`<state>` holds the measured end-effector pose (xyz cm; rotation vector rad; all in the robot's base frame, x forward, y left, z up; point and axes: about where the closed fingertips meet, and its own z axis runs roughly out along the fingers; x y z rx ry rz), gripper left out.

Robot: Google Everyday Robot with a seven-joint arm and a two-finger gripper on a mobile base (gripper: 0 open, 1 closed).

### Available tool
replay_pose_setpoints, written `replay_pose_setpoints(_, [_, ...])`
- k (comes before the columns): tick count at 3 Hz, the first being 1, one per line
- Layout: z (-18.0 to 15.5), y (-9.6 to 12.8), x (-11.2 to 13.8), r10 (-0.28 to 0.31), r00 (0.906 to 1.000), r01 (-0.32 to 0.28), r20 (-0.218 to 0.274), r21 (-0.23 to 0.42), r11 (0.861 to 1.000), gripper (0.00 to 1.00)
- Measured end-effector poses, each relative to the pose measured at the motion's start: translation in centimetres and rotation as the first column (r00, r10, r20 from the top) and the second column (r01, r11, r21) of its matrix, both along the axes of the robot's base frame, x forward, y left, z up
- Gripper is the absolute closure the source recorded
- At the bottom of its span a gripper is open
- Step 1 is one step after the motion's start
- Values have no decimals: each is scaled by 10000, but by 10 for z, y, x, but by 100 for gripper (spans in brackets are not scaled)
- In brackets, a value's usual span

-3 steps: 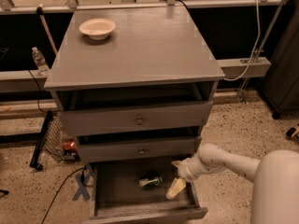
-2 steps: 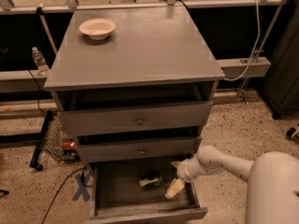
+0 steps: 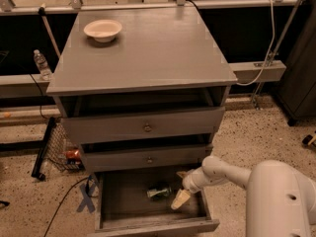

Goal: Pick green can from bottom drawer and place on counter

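The green can lies on its side on the wood-grain floor of the open bottom drawer, near the middle. My gripper hangs inside the drawer just right of the can, its pale fingers pointing down and left, a short gap from the can. The white arm reaches in from the lower right. The counter is the wide grey top of the cabinet, above two shallower drawers with brass knobs.
A white bowl sits on the counter's far left. A clear plastic bottle stands on a ledge to the left. A red can lies in a wire basket left of the cabinet. A blue X marks the floor.
The view has not shifted, with the cabinet still at the same place in frame. The gripper stays beside the can but is now a little lower.
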<state>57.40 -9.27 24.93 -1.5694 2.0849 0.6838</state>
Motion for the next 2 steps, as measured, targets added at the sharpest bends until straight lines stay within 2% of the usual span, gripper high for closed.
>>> replay_pose_setpoints(2, [-32, 20, 13, 206, 9986, -219, 489, 257, 9994, 0])
